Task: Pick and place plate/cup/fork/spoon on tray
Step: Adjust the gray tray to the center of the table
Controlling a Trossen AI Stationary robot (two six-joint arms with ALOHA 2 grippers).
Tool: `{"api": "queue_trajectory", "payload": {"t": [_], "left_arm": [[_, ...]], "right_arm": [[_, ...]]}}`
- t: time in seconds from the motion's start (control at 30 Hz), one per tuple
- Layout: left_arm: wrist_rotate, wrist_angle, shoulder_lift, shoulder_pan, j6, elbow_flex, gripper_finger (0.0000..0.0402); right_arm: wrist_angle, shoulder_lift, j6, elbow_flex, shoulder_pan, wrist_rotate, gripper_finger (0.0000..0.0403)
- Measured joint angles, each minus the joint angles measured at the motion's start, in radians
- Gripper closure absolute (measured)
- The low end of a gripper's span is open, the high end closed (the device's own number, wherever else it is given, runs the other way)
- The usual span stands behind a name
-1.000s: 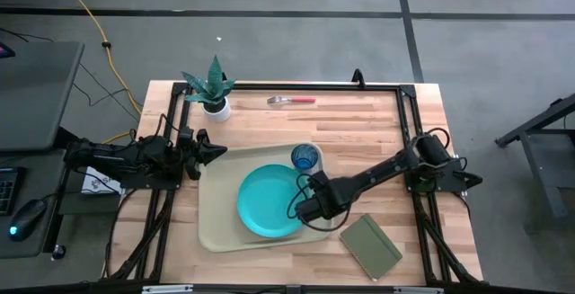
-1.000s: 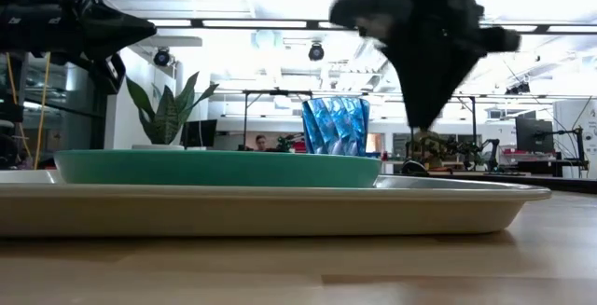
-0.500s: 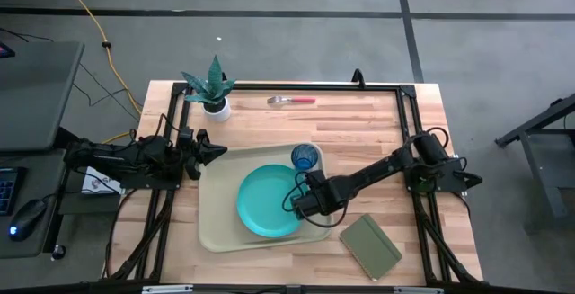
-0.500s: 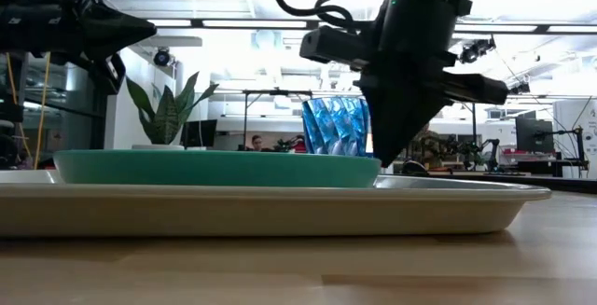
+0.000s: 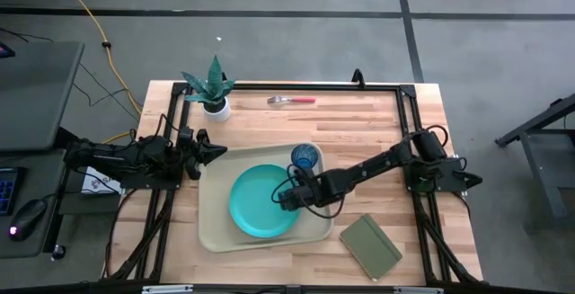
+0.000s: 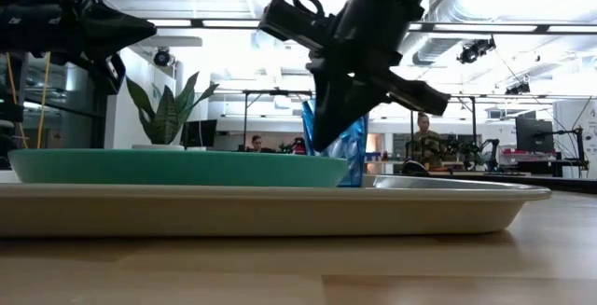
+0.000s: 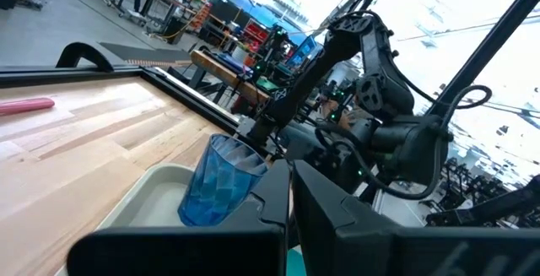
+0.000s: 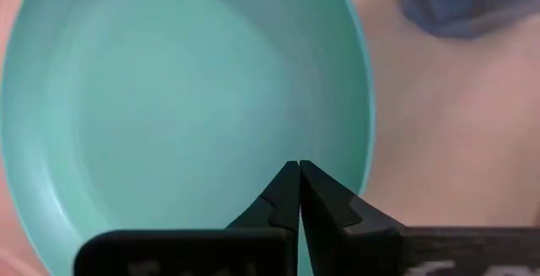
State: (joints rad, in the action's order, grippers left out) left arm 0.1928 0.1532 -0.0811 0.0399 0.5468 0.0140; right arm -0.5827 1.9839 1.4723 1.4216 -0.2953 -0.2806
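Counts: one tray (image 5: pixel 212 231), one plate (image 5: pixel 256 202), one cup (image 5: pixel 305 157), one fork (image 5: pixel 291 100), spoon not visible in any view. The tray sits mid-table toward the front edge; the turquoise plate lies flat inside it, filling most of its middle, rim close to the tray's front wall. The blue cup stands upright in the tray's back right corner, just beside the plate's rim; in the low view the cup (image 6: pixel 343 148) shows behind the plate (image 6: pixel 177 167), partly hidden by the right arm. The fork lies well apart on bare wood near the back edge of the table (image 5: pixel 359 128), red handle pointing right, metal head left. Right gripper (image 5: pixel 289 195) is reached out over the tray at the plate's right side, just in front of the cup; the right wrist view shows its two fingers (image 8: pixel 288 193) pressed tip to tip over the plate (image 8: pixel 169 99), closed with nothing between them; whether the tips touch the plate surface I can't tell. Left gripper (image 5: pixel 216 151) is parked off the tray's back left corner, pointing inward, fingers together and holding nothing per the left wrist view, which looks past them at the cup (image 7: pixel 218 181). Extras: one potted plant (image 5: pixel 214 87) at back left, one dark green notebook (image 5: pixel 370 246) on the wood just right of the tray's front right corner
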Motion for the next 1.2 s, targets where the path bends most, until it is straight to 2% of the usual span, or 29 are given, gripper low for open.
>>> {"api": "queue_trajectory", "payload": {"t": [0.1, 0.23, 0.33, 0.43, 0.5, 0.6, 0.77, 1.2], "left_arm": [[0.0, 0.0, 0.0, 0.0, 0.0, 0.0, 0.0401], [0.0, 0.0, 0.0, 0.0, 0.0, 0.0, 0.0401], [0.0, 0.0, 0.0, 0.0, 0.0, 0.0, 0.0401], [0.0, 0.0, 0.0, 0.0, 0.0, 0.0, 0.0401], [0.0, -0.001, 0.0, 0.0, 0.0, 0.0, 0.0401], [0.0, 0.0, 0.0, 0.0, 0.0, 0.0, 0.0401], [0.0, 0.0, 0.0, 0.0, 0.0, 0.0, 0.0401], [0.0, 0.0, 0.0, 0.0, 0.0, 0.0, 0.0401]], "right_arm": [[-0.011, -0.012, -0.041, 0.006, 0.008, 0.001, 0.0403], [-0.091, -0.09, -0.168, 0.035, 0.009, -0.003, 0.0403], [-0.261, -0.126, -0.198, 0.032, -0.006, -0.01, 0.0403], [-0.405, -0.138, -0.16, -0.003, -0.03, -0.015, 0.0403], [-0.381, -0.141, -0.13, -0.062, -0.042, 0.009, 0.0403], [-0.222, -0.145, -0.105, -0.167, -0.052, 0.049, 0.0403], [-0.008, -0.149, -0.077, -0.271, -0.031, 0.022, 0.0403], [-0.045, -0.152, -0.111, -0.299, 0.113, -0.099, 0.0403]]}}
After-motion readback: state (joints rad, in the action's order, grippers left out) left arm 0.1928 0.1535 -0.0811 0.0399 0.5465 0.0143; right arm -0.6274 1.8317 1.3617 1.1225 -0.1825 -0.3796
